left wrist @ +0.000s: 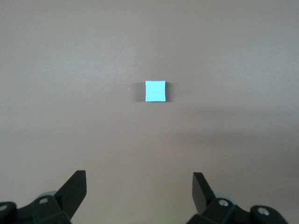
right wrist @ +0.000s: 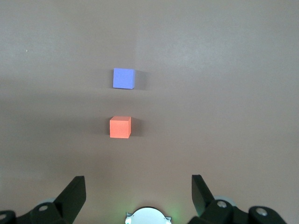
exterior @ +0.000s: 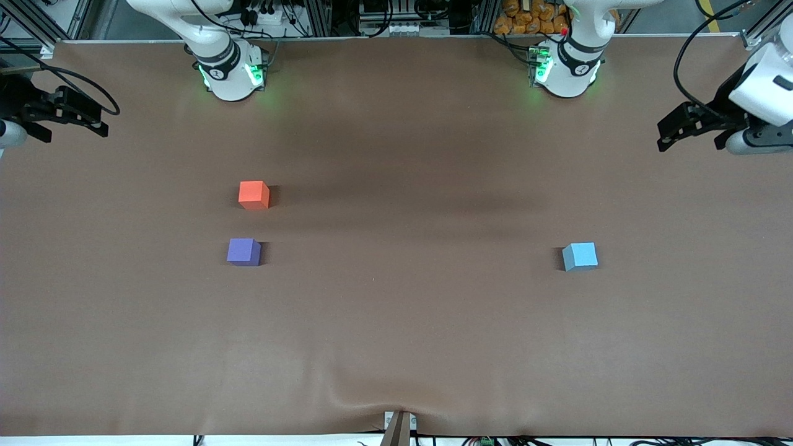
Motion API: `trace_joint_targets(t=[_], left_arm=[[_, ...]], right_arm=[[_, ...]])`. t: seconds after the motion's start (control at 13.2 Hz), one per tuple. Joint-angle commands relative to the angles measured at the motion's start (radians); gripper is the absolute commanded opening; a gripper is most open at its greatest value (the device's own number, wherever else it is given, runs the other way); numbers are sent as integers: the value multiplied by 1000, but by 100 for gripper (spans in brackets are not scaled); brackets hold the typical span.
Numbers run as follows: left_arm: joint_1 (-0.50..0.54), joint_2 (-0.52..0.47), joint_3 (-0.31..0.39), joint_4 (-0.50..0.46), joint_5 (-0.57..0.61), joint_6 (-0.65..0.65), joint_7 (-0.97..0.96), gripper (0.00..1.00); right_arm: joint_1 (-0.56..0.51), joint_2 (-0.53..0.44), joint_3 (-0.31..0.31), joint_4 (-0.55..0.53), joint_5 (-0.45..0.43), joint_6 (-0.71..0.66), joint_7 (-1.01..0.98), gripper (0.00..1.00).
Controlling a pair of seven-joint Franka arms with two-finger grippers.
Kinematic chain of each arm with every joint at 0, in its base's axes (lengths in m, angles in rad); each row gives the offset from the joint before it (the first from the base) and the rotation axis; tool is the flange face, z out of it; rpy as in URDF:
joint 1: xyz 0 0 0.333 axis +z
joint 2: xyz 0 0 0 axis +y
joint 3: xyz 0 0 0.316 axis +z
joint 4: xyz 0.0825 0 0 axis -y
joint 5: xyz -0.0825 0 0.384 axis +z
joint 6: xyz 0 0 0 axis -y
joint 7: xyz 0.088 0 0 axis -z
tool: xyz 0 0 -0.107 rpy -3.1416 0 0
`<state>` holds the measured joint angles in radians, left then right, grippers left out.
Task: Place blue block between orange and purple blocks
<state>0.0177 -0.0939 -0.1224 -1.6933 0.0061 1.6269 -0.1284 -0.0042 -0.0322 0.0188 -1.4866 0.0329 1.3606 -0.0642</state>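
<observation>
The blue block (exterior: pixel 580 256) (left wrist: pixel 155 91) lies alone on the brown table toward the left arm's end. The orange block (exterior: pixel 254 194) (right wrist: pixel 120 127) and the purple block (exterior: pixel 243 251) (right wrist: pixel 123 78) lie toward the right arm's end with a narrow gap between them, the purple one nearer the front camera. My left gripper (exterior: pixel 691 133) (left wrist: pixel 139 186) hangs open and empty high over the left arm's end of the table, well clear of the blue block. My right gripper (exterior: pixel 71 124) (right wrist: pixel 138 189) hangs open and empty over the right arm's end.
Both arm bases (exterior: pixel 230 74) (exterior: pixel 565 71) stand at the table's edge farthest from the front camera. A small bracket (exterior: pixel 399 427) sits at the edge nearest that camera, where the brown cover wrinkles.
</observation>
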Motion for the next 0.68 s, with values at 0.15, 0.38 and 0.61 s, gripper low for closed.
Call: trace_joint_targets(t=[0.15, 0.38, 0.61], left_arm=[[7, 32, -6, -222, 8, 318, -16, 100], [10, 117, -5, -324, 14, 497, 3, 100], [13, 265, -3, -344, 14, 666, 1, 100]], right_arm=[[-13, -20, 3, -18, 16, -1, -12, 100], [-14, -20, 3, -18, 18, -1, -12, 100], [-14, -20, 3, -18, 16, -1, -12, 100]])
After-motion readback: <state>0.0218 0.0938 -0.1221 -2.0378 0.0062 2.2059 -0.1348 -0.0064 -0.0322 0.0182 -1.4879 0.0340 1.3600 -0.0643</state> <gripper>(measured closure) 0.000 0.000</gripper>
